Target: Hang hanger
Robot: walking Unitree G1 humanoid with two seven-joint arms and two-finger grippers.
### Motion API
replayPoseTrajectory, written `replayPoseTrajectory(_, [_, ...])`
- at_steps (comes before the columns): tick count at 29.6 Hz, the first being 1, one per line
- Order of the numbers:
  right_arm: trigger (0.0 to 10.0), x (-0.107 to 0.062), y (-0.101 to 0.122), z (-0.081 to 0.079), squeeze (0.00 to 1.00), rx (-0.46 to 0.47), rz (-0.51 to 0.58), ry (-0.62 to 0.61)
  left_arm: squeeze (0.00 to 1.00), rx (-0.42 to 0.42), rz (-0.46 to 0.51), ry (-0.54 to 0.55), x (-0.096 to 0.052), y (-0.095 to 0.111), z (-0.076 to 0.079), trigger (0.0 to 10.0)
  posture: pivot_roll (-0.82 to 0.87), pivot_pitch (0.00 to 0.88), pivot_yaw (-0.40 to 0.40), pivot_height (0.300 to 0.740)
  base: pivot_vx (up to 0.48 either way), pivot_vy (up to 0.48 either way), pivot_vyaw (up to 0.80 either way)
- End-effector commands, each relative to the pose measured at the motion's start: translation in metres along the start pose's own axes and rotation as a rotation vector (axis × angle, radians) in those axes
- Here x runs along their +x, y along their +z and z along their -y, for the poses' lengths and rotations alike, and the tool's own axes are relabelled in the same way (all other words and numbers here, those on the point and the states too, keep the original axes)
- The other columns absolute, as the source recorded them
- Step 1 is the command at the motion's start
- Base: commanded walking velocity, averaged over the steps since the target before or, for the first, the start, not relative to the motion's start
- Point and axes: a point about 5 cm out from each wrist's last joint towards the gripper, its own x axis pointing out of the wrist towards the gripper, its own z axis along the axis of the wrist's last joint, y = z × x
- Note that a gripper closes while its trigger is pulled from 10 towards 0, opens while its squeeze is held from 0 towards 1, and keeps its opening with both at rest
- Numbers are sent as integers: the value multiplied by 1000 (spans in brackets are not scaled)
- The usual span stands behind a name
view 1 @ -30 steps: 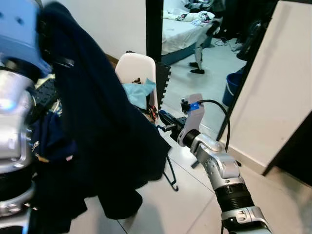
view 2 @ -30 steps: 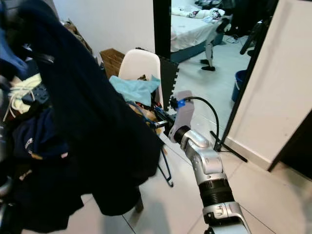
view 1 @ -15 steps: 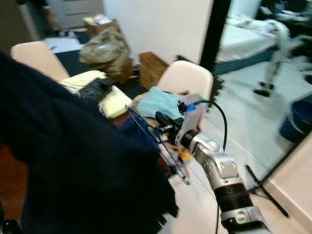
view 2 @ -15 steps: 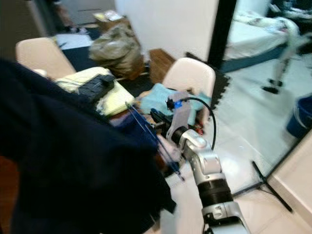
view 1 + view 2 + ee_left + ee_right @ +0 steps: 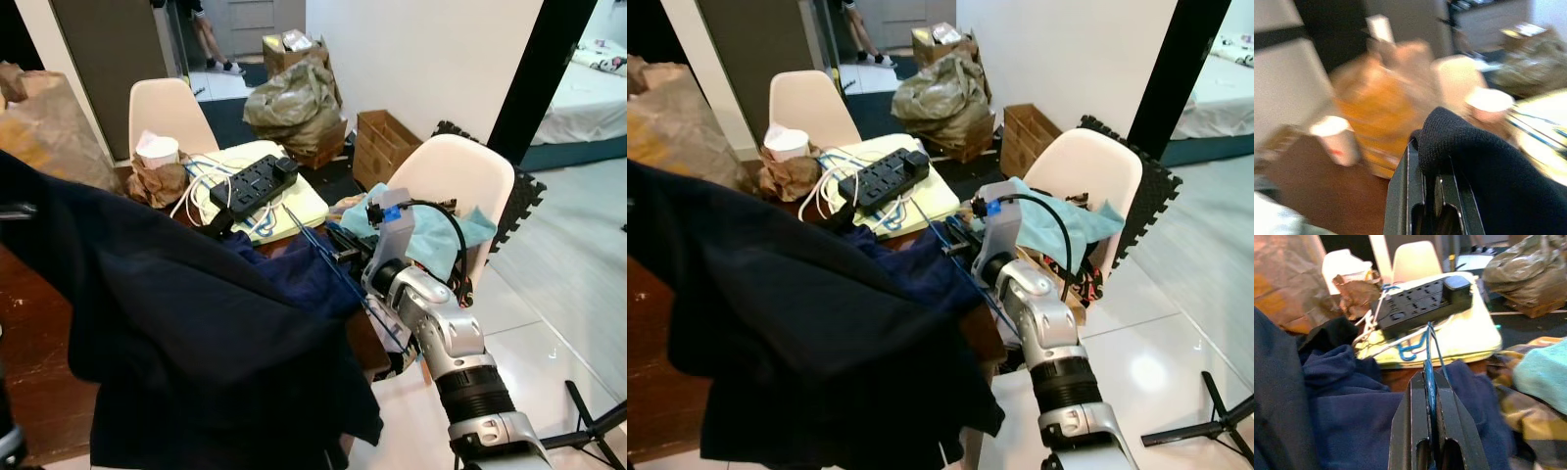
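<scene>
Two black fingers of the right gripper (image 5: 1431,382) are pinching the blue wire hanger (image 5: 1427,340), which is jutting toward eleven o'clock above the power strip (image 5: 253,181). At nine o'clock, the left gripper (image 5: 1432,196) is clamping the dark garment (image 5: 186,333). Carrying well probably means keeping both grips firm and the hanger clear of the cluttered table (image 5: 34,372).

White walls (image 5: 431,59), glossy pale tile floor (image 5: 549,343), two cream chairs (image 5: 460,181) at a dark wooden surface (image 5: 29,343), and a bed (image 5: 578,122) beyond the black doorframe (image 5: 529,73).
</scene>
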Motion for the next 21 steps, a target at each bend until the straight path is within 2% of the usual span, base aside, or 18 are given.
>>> replayPoseTrajectory(1, [10000,0,-5,-1,0,11,-15,-8,0,-29,-29,-74,1,-11,14,10000,-14,45,2,740,0,0,0])
replayPoseTrajectory(2, [10000,0,-5,0,0,9,-14,-14,0,-58,-50,-146,1,-18,31,10000,-23,46,4,740,0,0,0])
replayPoseTrajectory(4, [10000,0,-4,0,0,8,-13,-16,0,-72,-60,-187,1,-22,41,10000,-23,46,4,740,0,0,0])
replayPoseTrajectory(5, [10000,0,-4,0,0,8,-13,-16,0,-72,-60,-187,1,-22,41,10000,-23,46,4,740,0,0,0])
replayPoseTrajectory(6, [10000,-1,-3,2,0,1,-12,-25,0,-75,-80,-250,-2,-26,57,10000,-27,46,7,740,0,0,0])
replayPoseTrajectory(7, [10000,-1,-3,2,0,1,-12,-25,0,-75,-80,-250,-2,-26,57,10000,-27,46,7,740,0,0,0])
replayPoseTrajectory(8, [10000,-2,-2,4,0,-6,-11,-37,0,-43,-118,-320,-7,-34,72,10000,-29,49,8,740,0,0,0])
replayPoseTrajectory(9, [10000,-2,-2,4,0,-6,-11,-37,0,-43,-118,-320,-7,-34,72,10000,-29,49,8,740,0,0,0])
replayPoseTrajectory(10, [10000,-2,-2,6,0,-11,-11,-47,0,23,-143,-394,-13,-42,84,10000,-29,51,8,740,0,0,0])
replayPoseTrajectory(11, [10000,-2,-2,6,0,-11,-11,-47,0,23,-143,-394,-13,-42,84,10000,-29,51,8,740,0,0,0])
replayPoseTrajectory(12, [10000,-2,-2,7,0,-16,-11,-54,1000,91,-178,-460,-22,-52,93,10000,-28,52,7,740,0,0,0])
replayPoseTrajectory(13, [10000,-2,-2,7,0,-16,-11,-54,1000,91,-178,-460,-22,-52,93,10000,-28,52,7,740,0,0,0])
replayPoseTrajectory(14, [10000,-3,-2,7,0,-20,-12,-56,1000,187,-204,-497,-29,-61,95,10000,-27,52,5,740,0,0,0])
replayPoseTrajectory(15, [10000,-3,-2,7,0,-20,-12,-56,1000,187,-204,-497,-29,-61,95,10000,-27,52,5,740,0,0,0])
replayPoseTrajectory(17, [10000,-2,-2,6,0,-19,-12,-53,1000,362,-236,-513,-36,-74,87,10000,-23,52,3,740,0,0,0])
replayPoseTrajectory(18, [10000,-2,-2,6,0,-19,-12,-53,1000,362,-236,-513,-36,-74,87,10000,-23,52,3,740,0,0,0])
replayPoseTrajectory(19, [10000,-2,-2,5,0,-17,-11,-51,1000,407,-241,-504,-35,-76,80,10000,-21,52,2,740,0,0,0])
replayPoseTrajectory(21, [10000,-2,-2,5,0,-17,-11,-51,1000,407,-241,-504,-35,-76,80,10000,-21,52,2,740,0,0,0])
